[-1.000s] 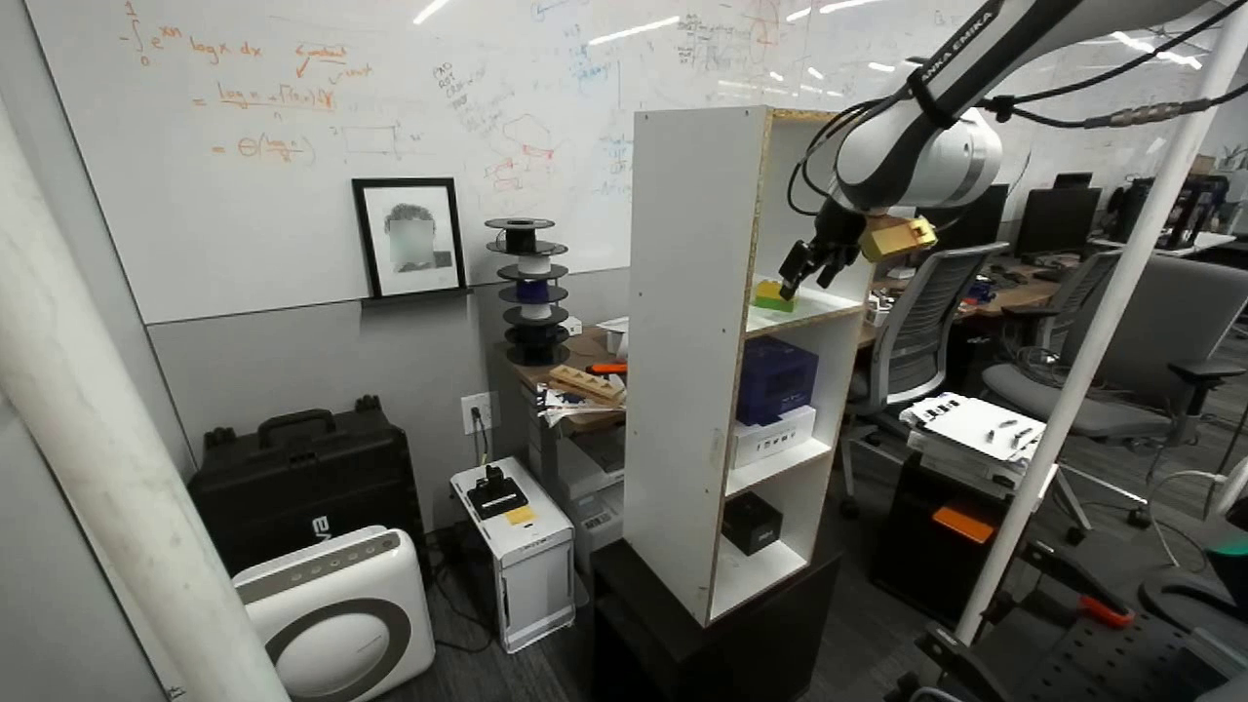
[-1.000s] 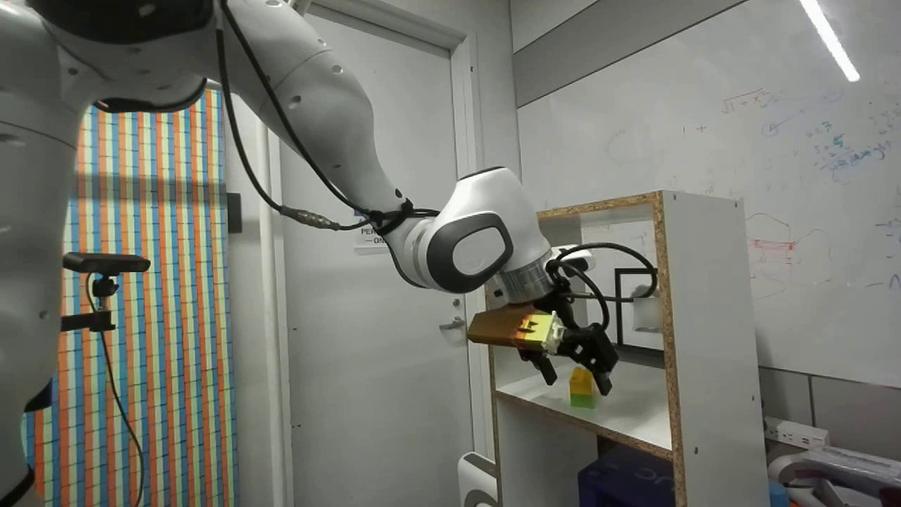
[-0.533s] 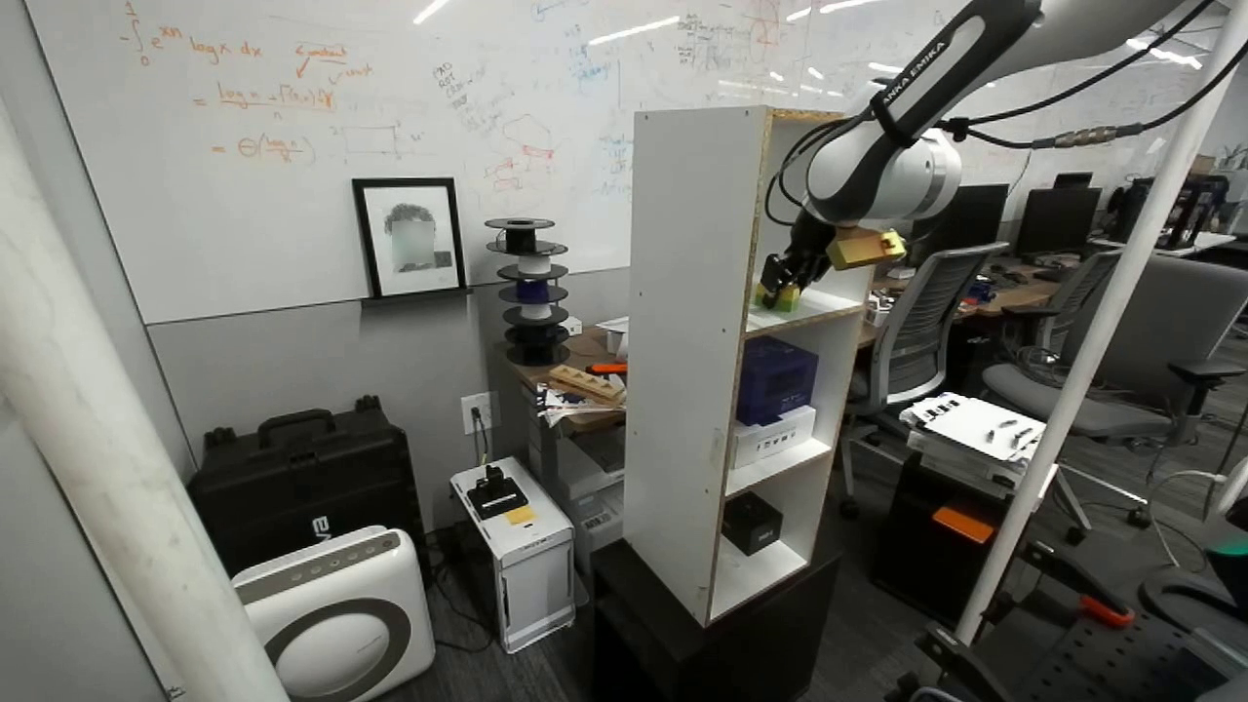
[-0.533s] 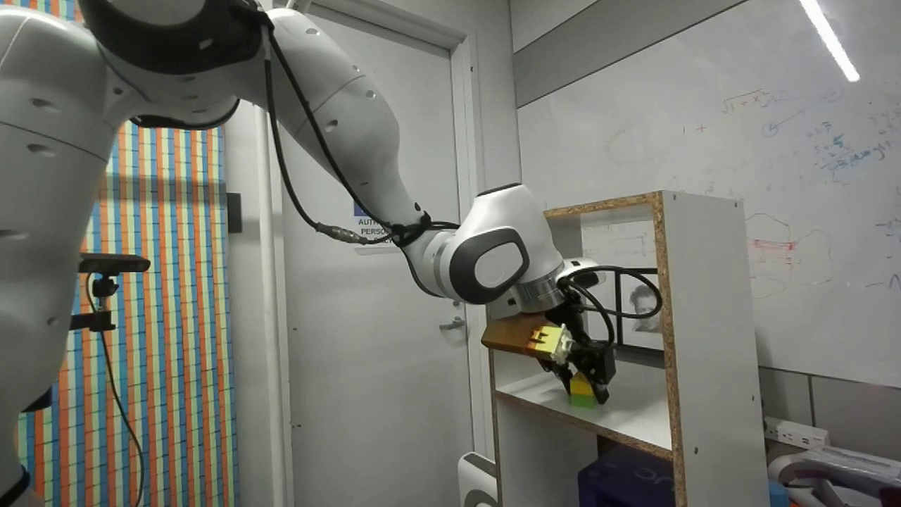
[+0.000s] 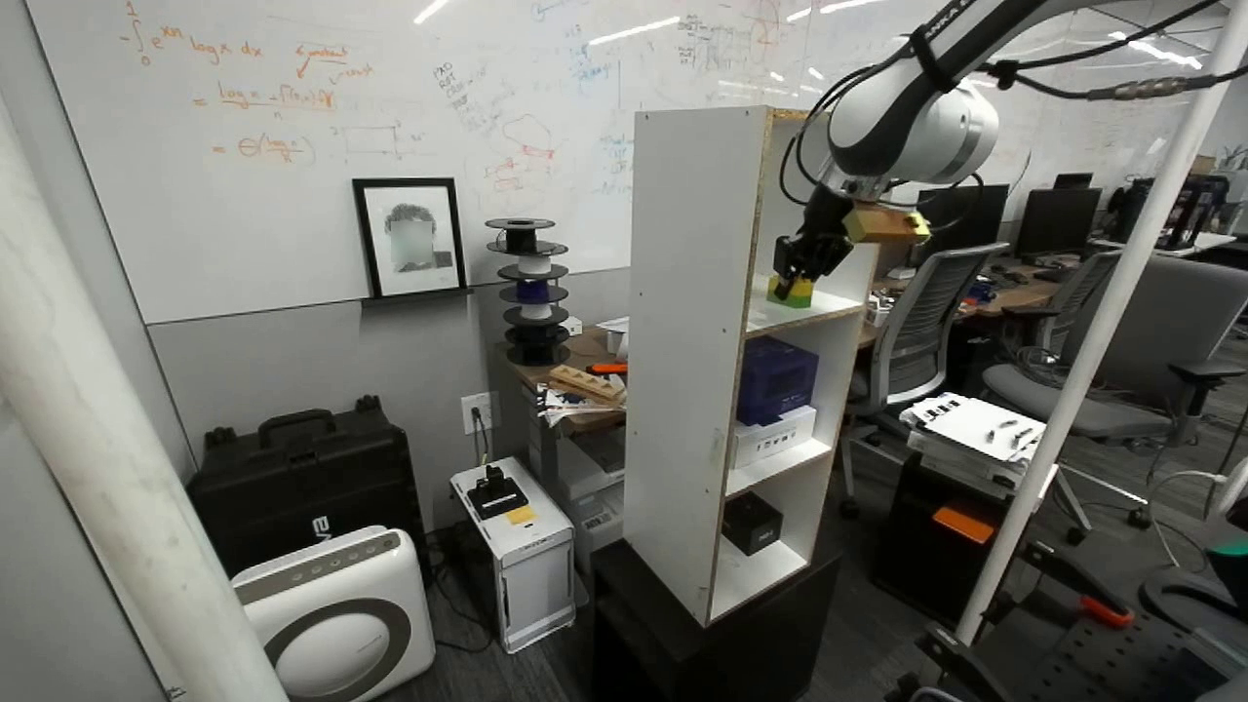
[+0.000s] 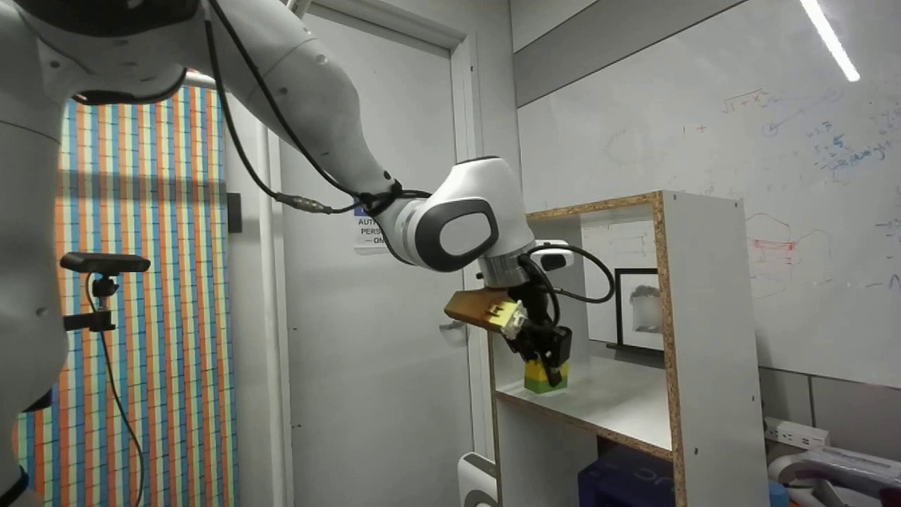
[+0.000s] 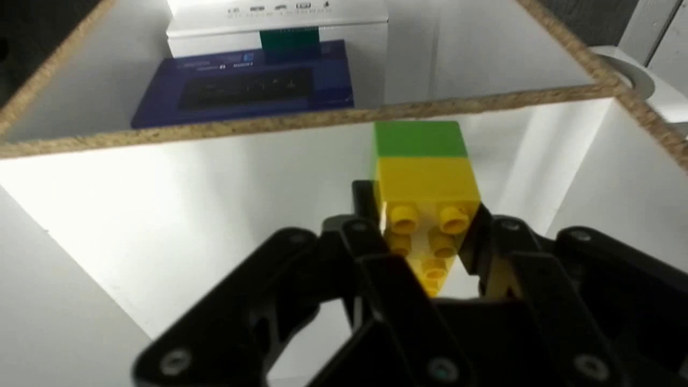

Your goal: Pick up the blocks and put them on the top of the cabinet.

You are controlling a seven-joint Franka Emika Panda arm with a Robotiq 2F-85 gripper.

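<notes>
I have the plastic toy-brick stack [image 7: 428,180], yellow on green, pinched between the black fingers [image 7: 365,196] of my black gripper [image 7: 423,217]. It is in the uppermost compartment of the tall, white, open-fronted cabinet [image 5: 682,292], just inside the chipboard front edge of the white shelf [image 6: 619,412], nearer the front corner on the side of the pale grey door [image 6: 380,352]; I can't tell whether its green base touches the board. I judge the step in hand to be carrying it out. I should squeeze firmly, hold the studs upward, and draw straight across the front edge before rising, since the white, chipboard-edged top board [image 6: 598,204] roofs this space. The looping black cables [image 6: 607,270] and amber box-shaped wrist attachment [image 6: 479,308] need room past the upper front corners. Then I'd climb above the top's front edge, move inward from it and lower gently; I can't see that upper face.
</notes>
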